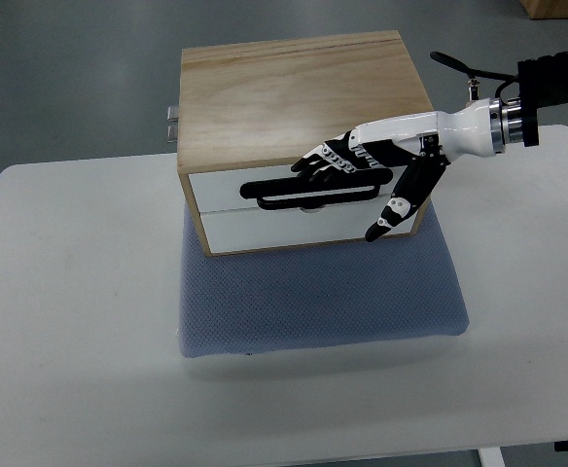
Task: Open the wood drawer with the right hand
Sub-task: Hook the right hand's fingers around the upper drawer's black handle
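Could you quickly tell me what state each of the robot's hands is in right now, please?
Right hand: open, holding nothing; fingers extended over the top drawer's black handle, thumb pointing down.
Left hand: not in view.

My right hand [376, 170] reaches in from the right, over the front of the drawer box [294, 88]. The box sits on a mat [313, 292]. The mat lies on the table [70, 321].
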{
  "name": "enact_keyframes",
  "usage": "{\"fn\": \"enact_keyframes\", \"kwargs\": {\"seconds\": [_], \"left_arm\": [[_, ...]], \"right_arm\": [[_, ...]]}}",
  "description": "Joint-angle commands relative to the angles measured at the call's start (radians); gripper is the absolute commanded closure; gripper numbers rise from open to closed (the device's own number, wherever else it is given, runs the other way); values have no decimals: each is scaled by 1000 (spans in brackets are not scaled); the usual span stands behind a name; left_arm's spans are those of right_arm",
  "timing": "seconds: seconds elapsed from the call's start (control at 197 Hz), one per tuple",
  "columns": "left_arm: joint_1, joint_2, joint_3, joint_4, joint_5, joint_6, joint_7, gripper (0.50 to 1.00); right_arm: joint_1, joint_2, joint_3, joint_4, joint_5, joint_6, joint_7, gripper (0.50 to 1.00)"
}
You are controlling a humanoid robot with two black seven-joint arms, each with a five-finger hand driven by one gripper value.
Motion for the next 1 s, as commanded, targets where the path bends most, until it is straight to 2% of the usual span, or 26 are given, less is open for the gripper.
{"fn": "enact_keyframes", "kwargs": {"seconds": [0.0, 0.294, 0.993], "left_arm": [[1, 0, 0, 0, 0, 0, 0, 500], [0, 0, 0, 0, 0, 0, 0, 500], [0, 0, 0, 0, 0, 0, 0, 500]], "right_arm": [[-8, 25, -2, -23, -19, -8, 0, 556], [-37, 53, -10, -80, -38, -31, 0, 556], [-87, 83, -13, -110, -70, -56, 0, 556]]}}
